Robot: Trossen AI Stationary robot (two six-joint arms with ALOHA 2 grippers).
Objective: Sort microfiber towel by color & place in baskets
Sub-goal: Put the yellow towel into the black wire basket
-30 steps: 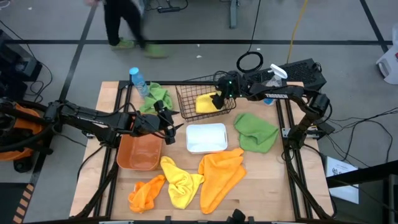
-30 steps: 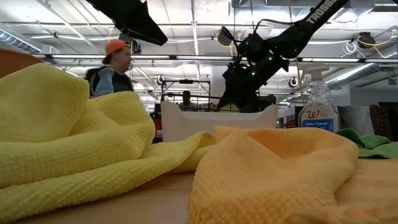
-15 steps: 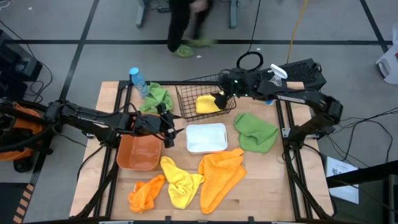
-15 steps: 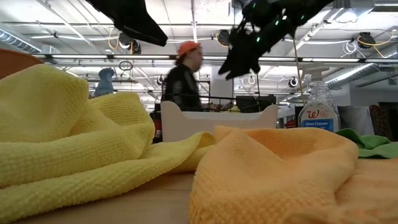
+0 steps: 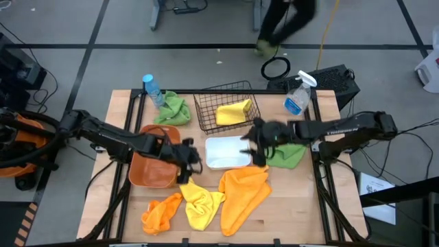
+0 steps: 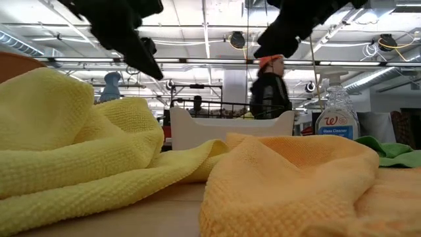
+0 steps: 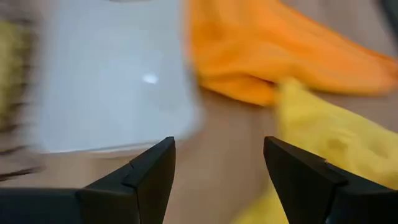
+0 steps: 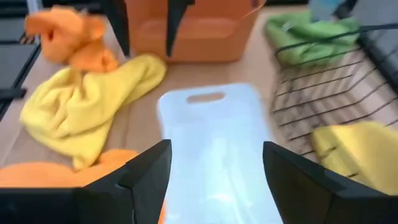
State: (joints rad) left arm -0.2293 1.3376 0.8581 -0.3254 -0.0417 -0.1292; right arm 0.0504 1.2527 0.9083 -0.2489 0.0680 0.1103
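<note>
Yellow cloth already lies in the black wire basket at the back of the wooden surface, so one towel looks sorted, while the white bin in the middle and the orange tub to its left show nothing inside. Loose towels wait elsewhere: a yellow one and a large orange one at the front, a small orange one at the front left corner, a green one to the right of the bin, and another green one behind the tub beside a water bottle. A spray bottle stands at the back right. The right end effector hangs over the right edge of the white bin with fingers spread and nothing between them; its wrist view looks down on the bin. The left end effector hovers between the tub and the bin, just above the front yellow towel, fingers apart and empty too. The step in hand appears to be reaching for the next towel. For the left arm that likely means dropping onto the yellow or orange cloth at the front and pinching a fold; the right arm is well placed for the green towel beside it. A person walks past behind.
</note>
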